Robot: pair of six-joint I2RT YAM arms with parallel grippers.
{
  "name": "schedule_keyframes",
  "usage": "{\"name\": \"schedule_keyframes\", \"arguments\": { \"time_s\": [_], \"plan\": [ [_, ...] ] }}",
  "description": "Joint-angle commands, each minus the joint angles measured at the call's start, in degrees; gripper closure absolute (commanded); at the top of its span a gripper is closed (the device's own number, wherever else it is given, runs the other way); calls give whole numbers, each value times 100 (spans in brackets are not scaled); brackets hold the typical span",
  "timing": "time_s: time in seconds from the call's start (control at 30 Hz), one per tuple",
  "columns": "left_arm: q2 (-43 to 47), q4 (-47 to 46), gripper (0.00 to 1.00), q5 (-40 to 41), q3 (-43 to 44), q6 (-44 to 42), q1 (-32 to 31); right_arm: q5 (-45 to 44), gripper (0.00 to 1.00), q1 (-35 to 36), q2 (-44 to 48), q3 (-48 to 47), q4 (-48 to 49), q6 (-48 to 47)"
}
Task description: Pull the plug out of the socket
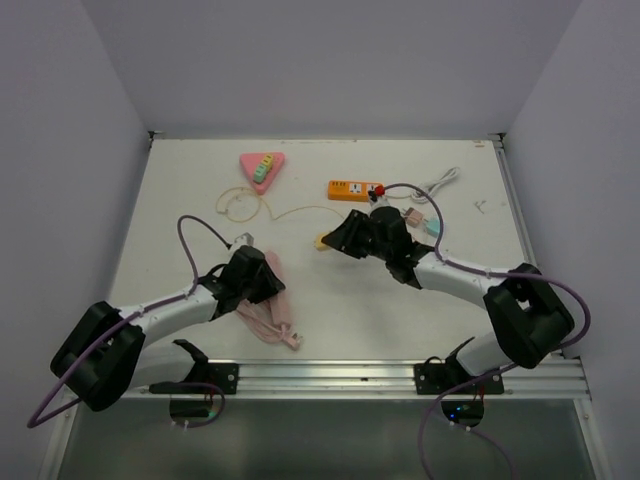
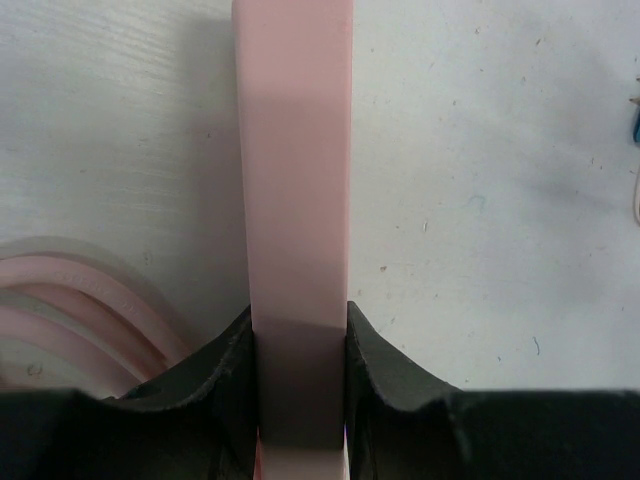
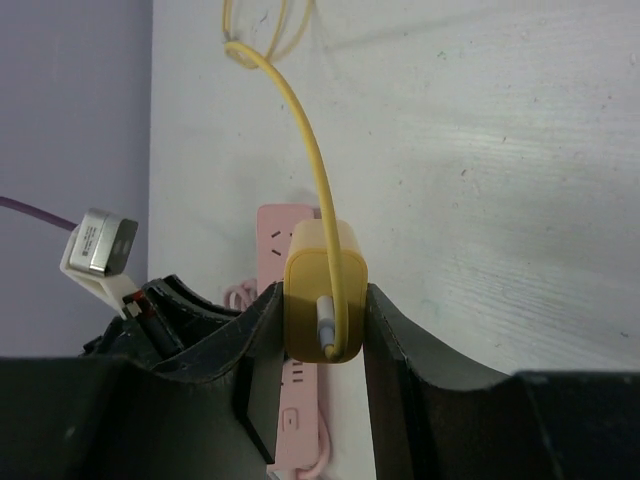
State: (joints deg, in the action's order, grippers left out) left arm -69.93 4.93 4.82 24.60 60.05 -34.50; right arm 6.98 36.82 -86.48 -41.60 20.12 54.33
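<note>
A pink power strip [image 1: 277, 305] lies at the near left with its pink cord [image 2: 70, 305] coiled beside it. My left gripper [image 1: 258, 277] is shut on the strip [image 2: 295, 180], fingers on both of its long sides. My right gripper [image 1: 337, 238] is shut on a yellow plug block [image 1: 322, 241], which also shows in the right wrist view [image 3: 325, 295]. I hold the plug to the right of the strip and apart from it. The strip's sockets [image 3: 283, 232] show behind the plug. A yellow cable [image 3: 300, 130] runs from the plug to loops [image 1: 240, 204] on the table.
An orange power strip [image 1: 355, 188] with a white cable [image 1: 443, 183] lies at the back right. A pink triangular socket block [image 1: 262, 169] sits at the back centre. Small pastel adapters [image 1: 420, 220] lie beside my right arm. Walls enclose the table.
</note>
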Motion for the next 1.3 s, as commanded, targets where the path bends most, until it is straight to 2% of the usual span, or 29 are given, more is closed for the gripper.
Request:
{"name": "schedule_keyframes", "arguments": {
  "time_s": [0.0, 0.13, 0.33, 0.5, 0.7, 0.83, 1.07, 1.27],
  "plan": [
    [58, 852, 100, 493, -79, -169, 66, -162, 100, -52, 762, -654, -891, -667],
    [120, 896, 100, 485, -43, -204, 84, -407, 100, -113, 1561, -1182, -1966, -1134],
    [234, 825, 100, 450, -105, -257, 110, -627, 100, -271, 2187, -1851, -3118, -1556],
    [340, 799, 100, 423, -166, -327, 128, -1540, 100, -543, 2705, -2246, -3891, -1819],
    [340, 650, 100, 344, -245, -380, 154, -2138, 100, -790, 3022, -2721, -4437, -2285],
    [313, 571, 100, 265, -236, -415, 163, -3017, 100, -869, 3198, -2599, -4605, -2392],
    [349, 562, 100, 248, -280, -442, 172, -3817, 100, -1150, 3523, -2326, -4921, -2163],
    [322, 465, 100, 186, -298, -451, 172, -3767, 100, -1212, 3498, -2099, -4921, -2286]
  ]
}}
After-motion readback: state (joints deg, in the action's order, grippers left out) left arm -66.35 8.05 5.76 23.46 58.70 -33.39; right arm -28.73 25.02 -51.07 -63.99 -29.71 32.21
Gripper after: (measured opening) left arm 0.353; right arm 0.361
